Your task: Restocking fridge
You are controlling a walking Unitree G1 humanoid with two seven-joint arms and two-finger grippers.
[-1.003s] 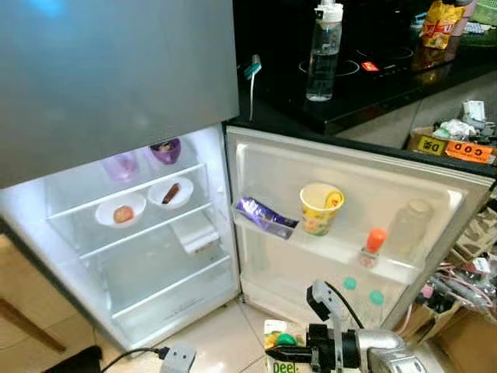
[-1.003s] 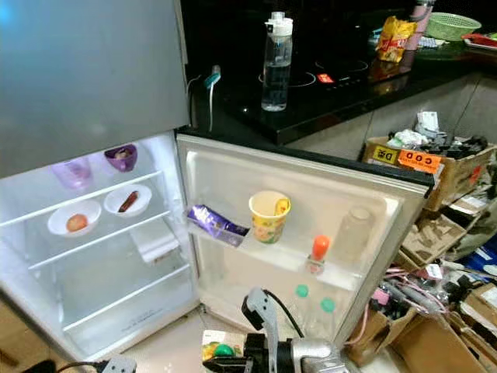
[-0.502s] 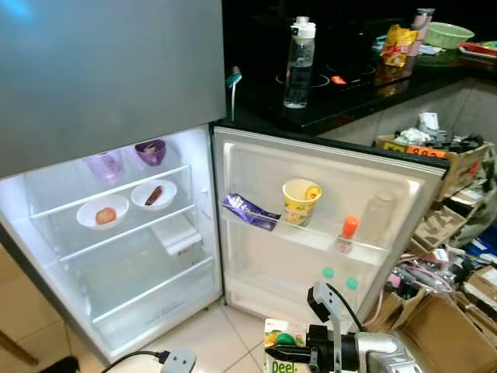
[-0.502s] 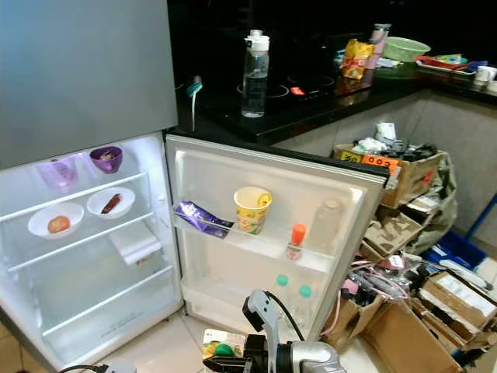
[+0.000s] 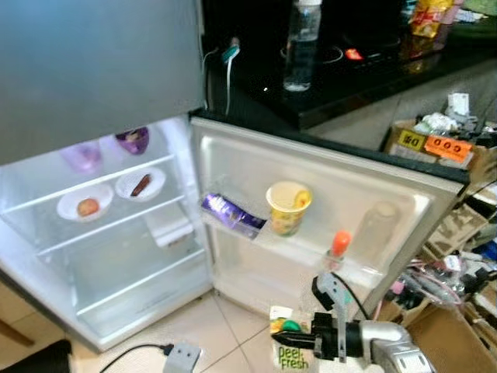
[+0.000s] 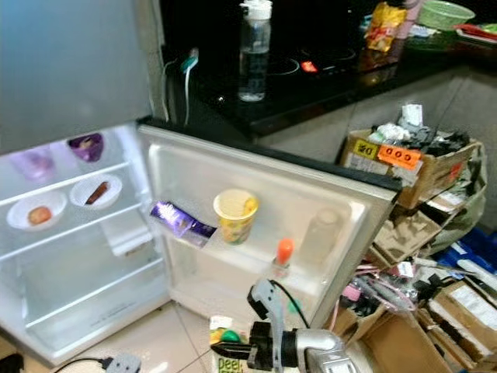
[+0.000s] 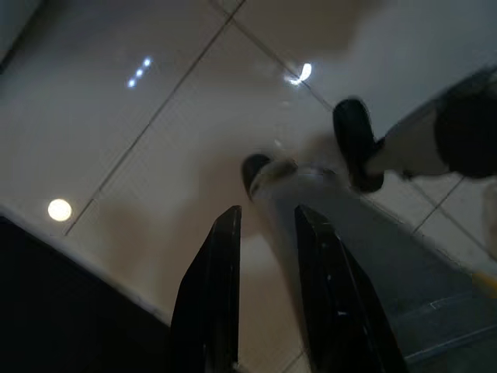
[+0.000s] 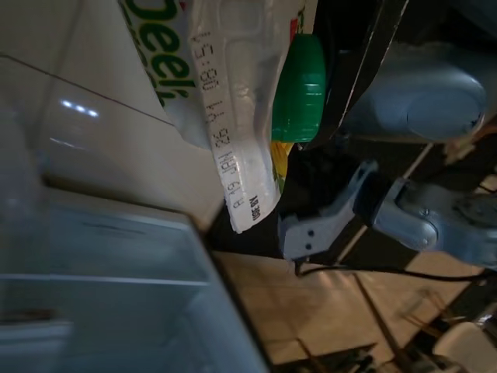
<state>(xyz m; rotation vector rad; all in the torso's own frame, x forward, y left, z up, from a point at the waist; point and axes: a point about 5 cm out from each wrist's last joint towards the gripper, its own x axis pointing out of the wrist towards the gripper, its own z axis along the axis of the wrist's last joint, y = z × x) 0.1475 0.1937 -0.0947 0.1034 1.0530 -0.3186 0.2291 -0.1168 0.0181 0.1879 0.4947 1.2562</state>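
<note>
Before the open fridge (image 5: 116,233), right gripper (image 5: 283,342) fingers clamp a juice carton (image 5: 291,357); left gripper (image 7: 264,287) fingers sit slightly apart.

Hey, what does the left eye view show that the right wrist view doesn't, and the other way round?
Left eye view alone: two white bowls on a shelf of the open fridge. Its door holds a purple packet, a yellow cup and an orange-capped bottle. A water bottle stands on the black counter.
Right wrist view alone: the date stamp printed along the juice carton's top seam.
Both: the juice carton with its green cap, gripped by the right jaws, over the tiled floor.
</note>
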